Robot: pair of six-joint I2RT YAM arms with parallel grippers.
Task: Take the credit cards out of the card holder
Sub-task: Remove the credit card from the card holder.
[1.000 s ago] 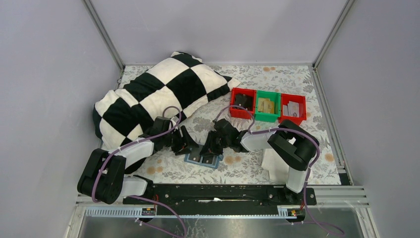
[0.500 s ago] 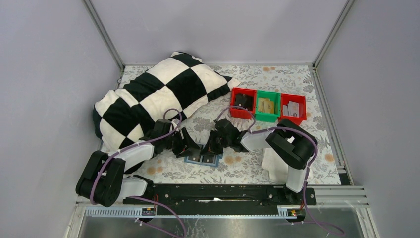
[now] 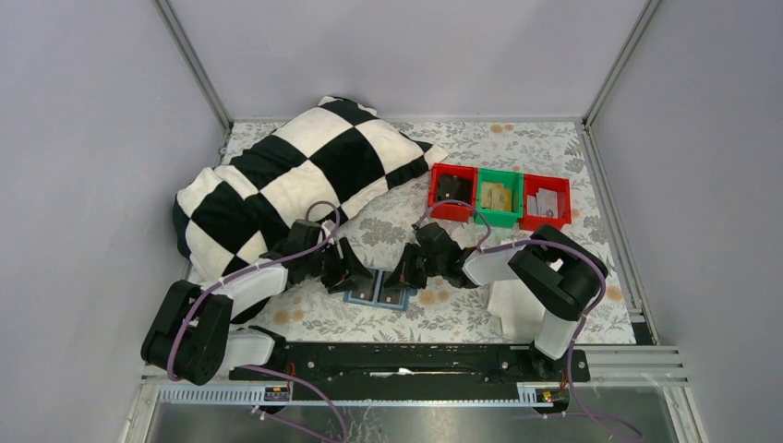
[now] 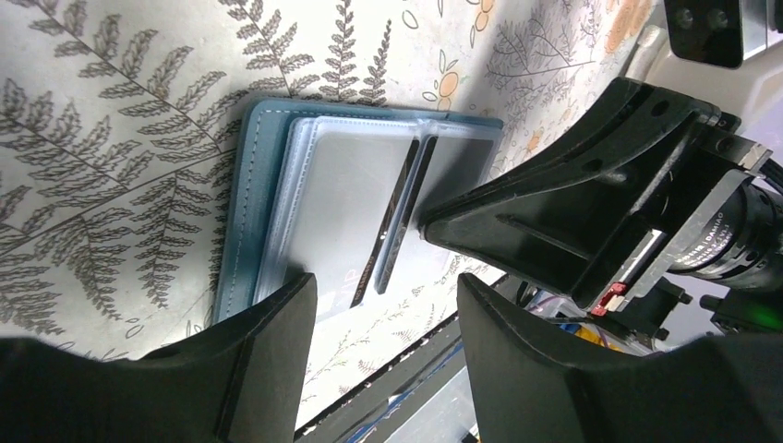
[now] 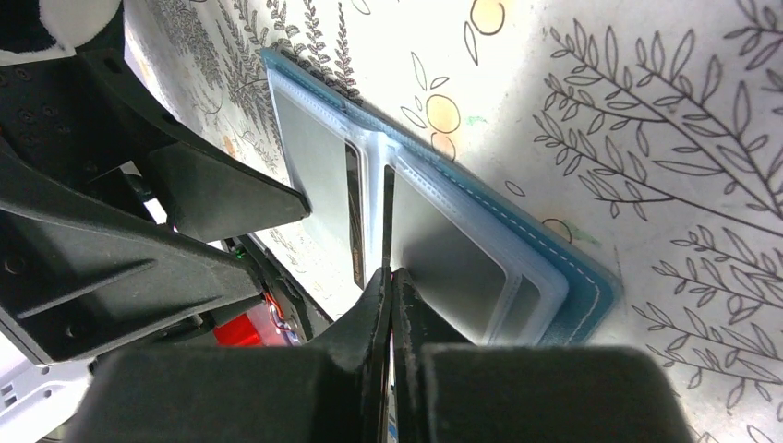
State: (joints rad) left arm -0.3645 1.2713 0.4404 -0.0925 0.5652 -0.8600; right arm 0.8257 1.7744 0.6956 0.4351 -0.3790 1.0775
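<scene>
The card holder is lying open and flat on the flowery cloth, right between your two claws, near the front of the table. Your right claw is squeezing almost all the way shut at the fold in the middle, just where a thin dark strip is showing. It may be a card's edge, but you cannot tell for sure that the claw is holding it. Your left claw is standing partly open with nothing between its fingers, and one of them is sitting at the holder's near edge, maybe pressing it down. If you are pulling and that finger is not pressing hard enough, the whole holder could be coming up too. The pinch is tiny, so the card could be slipping out, or you could be grabbing only the clear pocket. The top view is showing the checked pillow and the red and green bins well apart from the holder, and there its middle is showing between the claws. Only the wrist views are showing the clear pockets and the pinch.
</scene>
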